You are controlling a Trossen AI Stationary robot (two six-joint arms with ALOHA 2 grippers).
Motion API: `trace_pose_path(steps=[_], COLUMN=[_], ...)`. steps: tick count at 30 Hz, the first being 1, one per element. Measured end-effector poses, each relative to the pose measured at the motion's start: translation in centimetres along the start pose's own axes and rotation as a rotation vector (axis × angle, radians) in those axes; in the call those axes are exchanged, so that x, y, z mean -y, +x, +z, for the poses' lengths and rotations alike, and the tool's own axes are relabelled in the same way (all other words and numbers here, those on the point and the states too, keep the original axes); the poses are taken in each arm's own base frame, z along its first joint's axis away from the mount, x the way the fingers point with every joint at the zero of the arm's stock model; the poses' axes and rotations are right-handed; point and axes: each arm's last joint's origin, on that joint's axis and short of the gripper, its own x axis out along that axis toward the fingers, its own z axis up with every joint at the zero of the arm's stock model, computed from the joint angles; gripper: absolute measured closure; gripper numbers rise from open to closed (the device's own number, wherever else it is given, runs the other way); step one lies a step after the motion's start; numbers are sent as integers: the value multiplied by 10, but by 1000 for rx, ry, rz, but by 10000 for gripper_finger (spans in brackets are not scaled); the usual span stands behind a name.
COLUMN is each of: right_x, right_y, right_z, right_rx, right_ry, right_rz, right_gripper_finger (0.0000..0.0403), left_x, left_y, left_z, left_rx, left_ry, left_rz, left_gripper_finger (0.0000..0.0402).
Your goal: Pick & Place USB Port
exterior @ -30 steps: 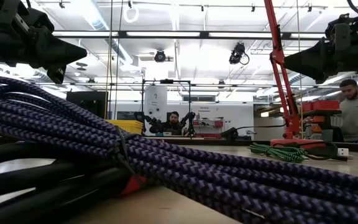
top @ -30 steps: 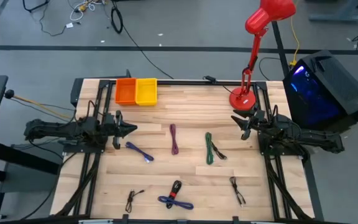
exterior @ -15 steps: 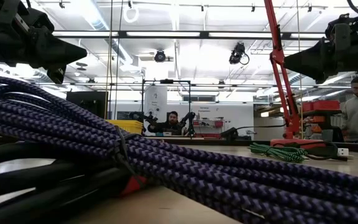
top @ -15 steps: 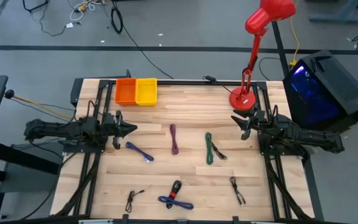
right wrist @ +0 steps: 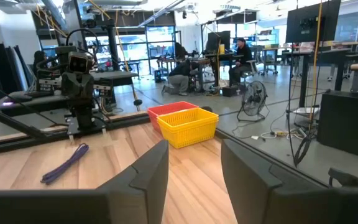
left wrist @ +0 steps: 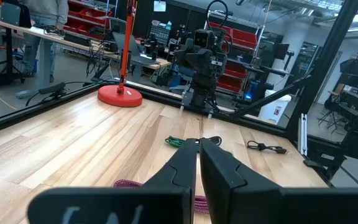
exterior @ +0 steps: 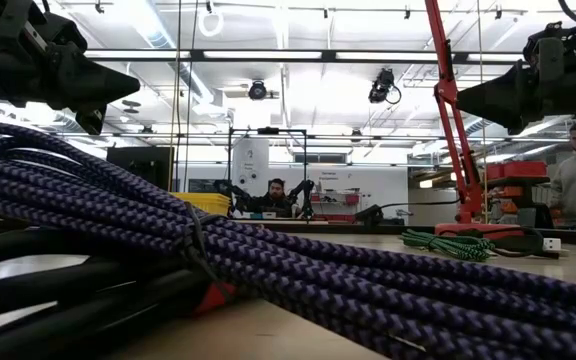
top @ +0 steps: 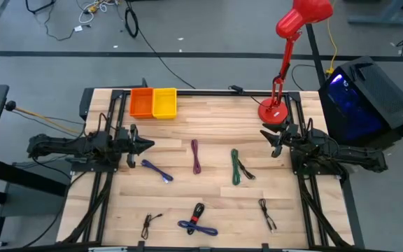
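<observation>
Several bundled USB cables lie flat on the wooden table: a blue-purple one (top: 157, 171), a magenta one (top: 196, 155), a green one (top: 237, 166), three black ones (top: 266, 213) (top: 149, 224), and a blue-purple and black bundle (top: 197, 220) that fills the front of the low view (exterior: 268, 270). My left gripper (top: 147, 145) (left wrist: 199, 144) is shut and empty above the table's left side, near the blue-purple cable. My right gripper (top: 268, 135) (right wrist: 194, 149) is open and empty above the table's right side, by the lamp base.
An orange bin (top: 141, 102) and a yellow bin (top: 164, 102) stand side by side at the far left. A red desk lamp's base (top: 273, 112) stands at the far right. Dark frame rails run along both sides. People show in the room beyond the table.
</observation>
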Motion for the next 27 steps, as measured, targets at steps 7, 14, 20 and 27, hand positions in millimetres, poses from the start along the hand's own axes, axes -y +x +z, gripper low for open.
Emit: trace_pose_path(steps=[7, 14, 20, 27], right_x=[0, 1, 1, 1], right_y=[0, 0, 0, -1], right_z=[0, 1, 7, 16], right_rx=[0, 7, 70, 168], right_ry=[0, 0, 20, 76], right_rz=[0, -51, -48, -44], right_gripper_finger=[253, 253, 253, 253], left_x=[0, 0, 0, -2], left_y=[0, 0, 0, -1], left_z=[1, 1, 4, 12], left_rx=[13, 16, 43, 154], left_ry=[-3, -7, -14, -63], left_rz=[-3, 13, 30, 127], left_gripper_finger=[376, 376, 376, 376])
